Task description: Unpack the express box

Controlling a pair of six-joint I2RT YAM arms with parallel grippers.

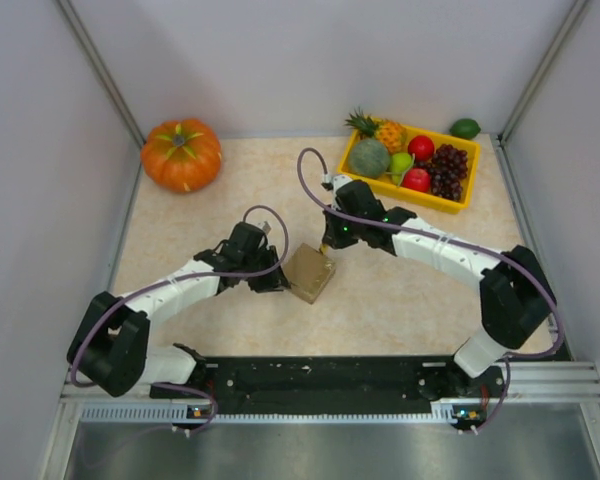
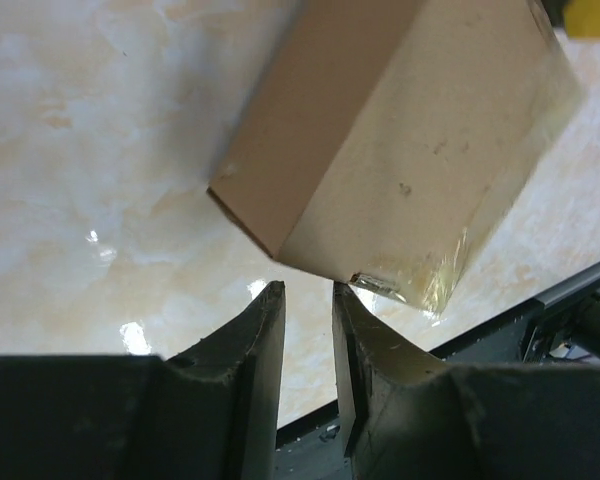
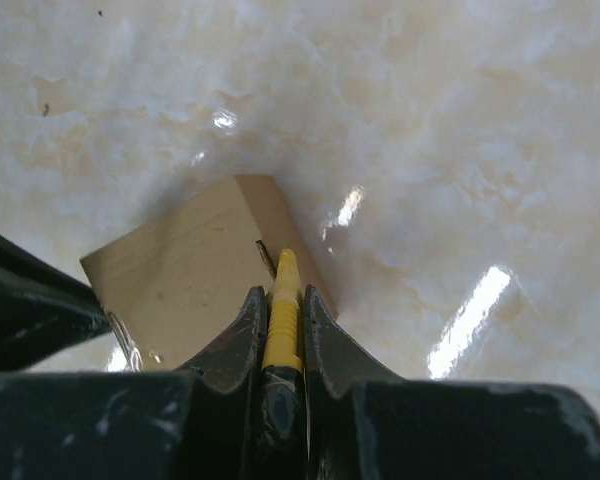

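Looking like the tape-cutting step to me. Right gripper (image 3: 280, 298) is clamped tight on a yellow tool (image 3: 285, 268), with the tip down at the top of the box (image 3: 180, 270) near one edge. Left gripper (image 2: 308, 292) sits just off the box's corner, jaws a narrow gap apart with nothing between them. Box is mid-table, flaps shut and taped. Next move probably needs the left to brace the box while the tip runs along the seam. Can't make out the seam, a blade, or actual contact. Tray (image 1: 458, 204) and pumpkin (image 1: 181, 153) sit at the back.
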